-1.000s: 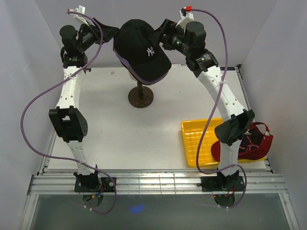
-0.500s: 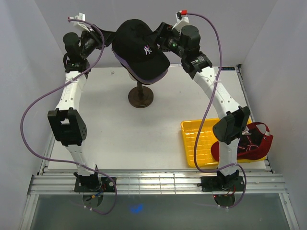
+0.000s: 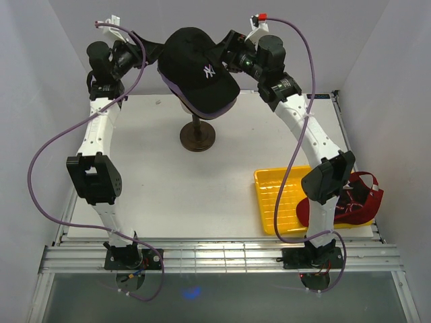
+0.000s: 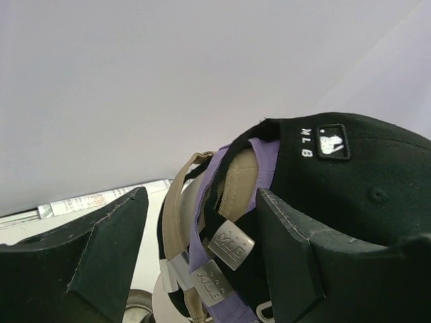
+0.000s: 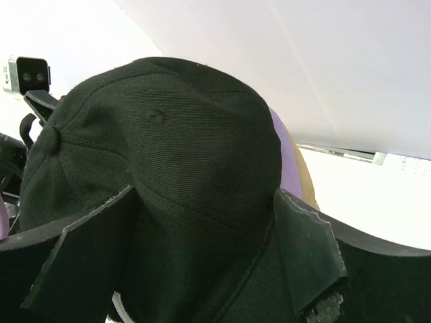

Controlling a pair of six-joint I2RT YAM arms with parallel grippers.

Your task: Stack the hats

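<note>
White tabletop (image 3: 155, 182), stand (image 3: 197, 136) at the back with the black NY cap (image 3: 199, 70) on top; left gripper (image 4: 202, 202) and right gripper (image 5: 205, 195) both gape wide, either side of it.

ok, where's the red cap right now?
Top view, near-right corner of the table: the red cap lies across the right side of the yellow tray, partly hidden behind the right arm.

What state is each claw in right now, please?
Left claw: open, at the back straps of the stacked hats.
Right claw: open, fingers spread at the crown of the black NY hat.
</note>
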